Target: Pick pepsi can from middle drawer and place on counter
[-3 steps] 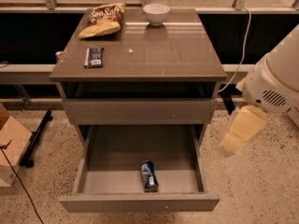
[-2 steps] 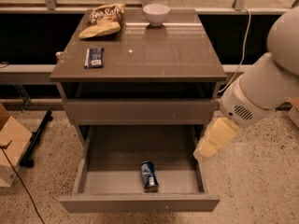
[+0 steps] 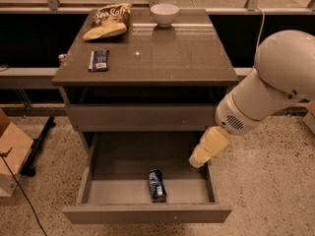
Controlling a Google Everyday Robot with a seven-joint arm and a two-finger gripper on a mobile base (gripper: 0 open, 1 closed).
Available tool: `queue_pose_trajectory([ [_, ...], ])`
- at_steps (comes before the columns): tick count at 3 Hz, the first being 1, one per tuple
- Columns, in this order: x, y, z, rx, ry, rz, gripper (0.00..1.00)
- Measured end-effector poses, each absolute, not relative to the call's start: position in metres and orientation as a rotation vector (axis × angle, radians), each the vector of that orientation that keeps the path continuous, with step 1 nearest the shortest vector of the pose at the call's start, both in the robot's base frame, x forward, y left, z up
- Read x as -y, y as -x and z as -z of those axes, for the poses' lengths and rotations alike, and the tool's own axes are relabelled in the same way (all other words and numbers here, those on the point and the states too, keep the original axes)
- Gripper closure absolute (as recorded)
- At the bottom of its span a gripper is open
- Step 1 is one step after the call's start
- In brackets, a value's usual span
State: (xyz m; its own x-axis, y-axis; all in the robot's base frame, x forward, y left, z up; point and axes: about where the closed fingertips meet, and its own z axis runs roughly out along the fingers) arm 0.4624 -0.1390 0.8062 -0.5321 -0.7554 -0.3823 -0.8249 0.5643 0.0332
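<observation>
Claw (image 3: 204, 151) position: at the end of the white arm (image 3: 275, 82), above the right side of the open middle drawer (image 3: 147, 213), apart from the can; it is fully open. The counter (image 3: 187, 58) carries a chip bag (image 3: 108, 21) at the rear left, a white bowl (image 3: 165, 13) at the rear centre and a flat dark-blue packet (image 3: 99, 60) near the left edge. The pepsi can (image 3: 157, 185) lies on its side on the drawer floor, near the front wall, roughly centred.

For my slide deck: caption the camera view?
Tool hovers at right edge of open middle drawer; pepsi can lies inside near the front.
</observation>
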Motion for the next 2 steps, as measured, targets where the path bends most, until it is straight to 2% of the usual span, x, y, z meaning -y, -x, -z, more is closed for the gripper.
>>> queue_pose_trajectory([
  [2,0.101,-0.497,-0.776,-2.467,1.261,-0.36,0.0],
])
